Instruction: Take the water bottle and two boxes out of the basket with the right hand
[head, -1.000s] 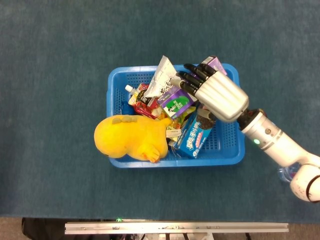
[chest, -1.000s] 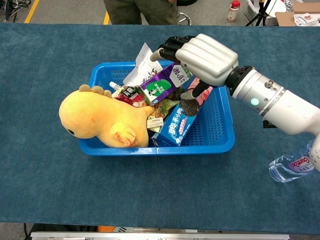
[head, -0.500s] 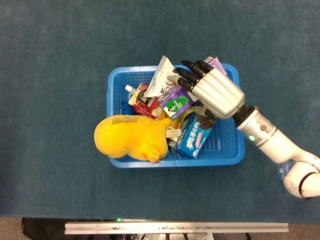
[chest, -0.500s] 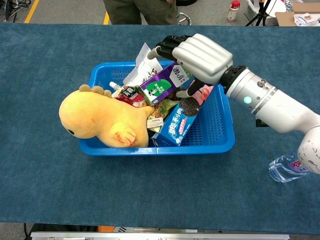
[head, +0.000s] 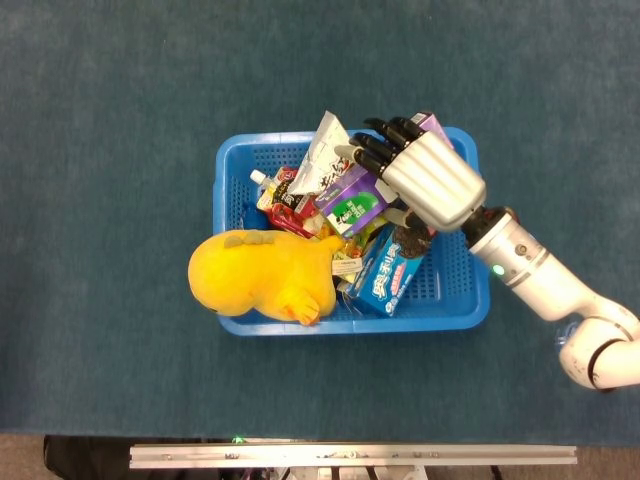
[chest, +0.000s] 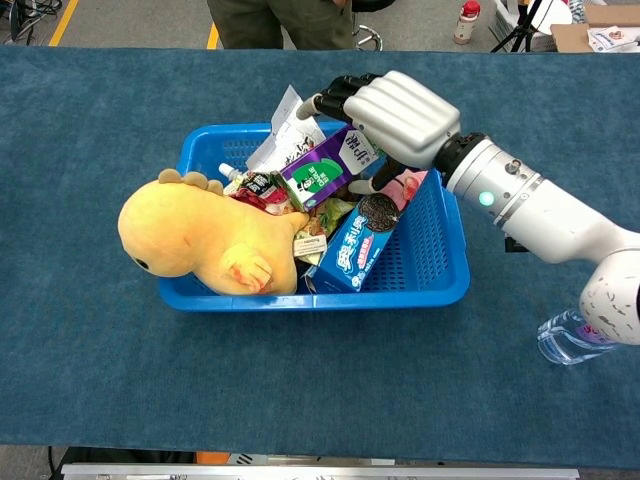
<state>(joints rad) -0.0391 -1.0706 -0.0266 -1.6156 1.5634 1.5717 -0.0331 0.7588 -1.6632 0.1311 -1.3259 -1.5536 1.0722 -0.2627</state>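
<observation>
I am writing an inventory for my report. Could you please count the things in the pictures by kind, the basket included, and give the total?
Baskets: 1, blue basket
Plush toys: 1, yellow dinosaur
Boxes: 2, purple box, blue cookie box
Bottles: 1, water bottle, on the table outside the basket
Pouches and packets: at least 3, white packet, spouted pouch, yellow-green packet; some overlap
Total: at least 8

The right hand is showing a silver-grey ribbed back, moulded in rounded parallel ridges, with glossy black fingers running out of it. A dark collar is joining it to the right forearm, a smooth white-and-silver cylinder ringed by narrow dark seams. A small green light is glowing on that wrist section, beside tiny dark screws.
</observation>
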